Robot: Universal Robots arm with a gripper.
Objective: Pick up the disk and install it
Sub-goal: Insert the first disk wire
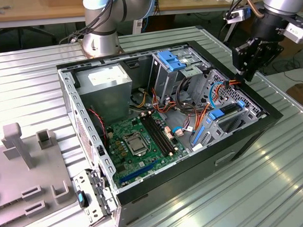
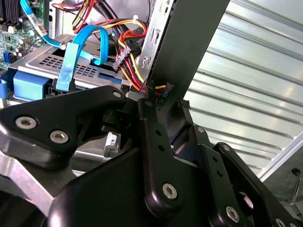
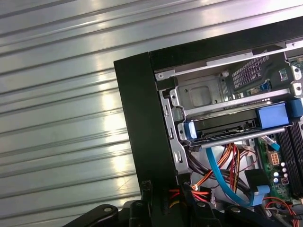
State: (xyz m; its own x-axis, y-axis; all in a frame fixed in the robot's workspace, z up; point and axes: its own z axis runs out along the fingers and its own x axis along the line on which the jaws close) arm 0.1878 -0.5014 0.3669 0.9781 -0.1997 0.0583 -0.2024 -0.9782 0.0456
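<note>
Hand (image 1: 249, 77) abv case (image 1: 160, 188) edge, disk (image 3: 227, 125) seated

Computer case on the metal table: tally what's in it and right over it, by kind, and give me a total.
Computer case: 1
Power supply box: 1
Motherboard: 1
Disk: 1
Gripper: 1
Total: 5

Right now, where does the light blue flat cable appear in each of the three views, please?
Exterior view: the light blue flat cable curves inside the case, near the black case wall on the exterior view's right.
Second wrist view: it loops over a perforated metal plate.
First wrist view: it runs beside red and orange wires.
Shared landmark: the black case wall.
</note>
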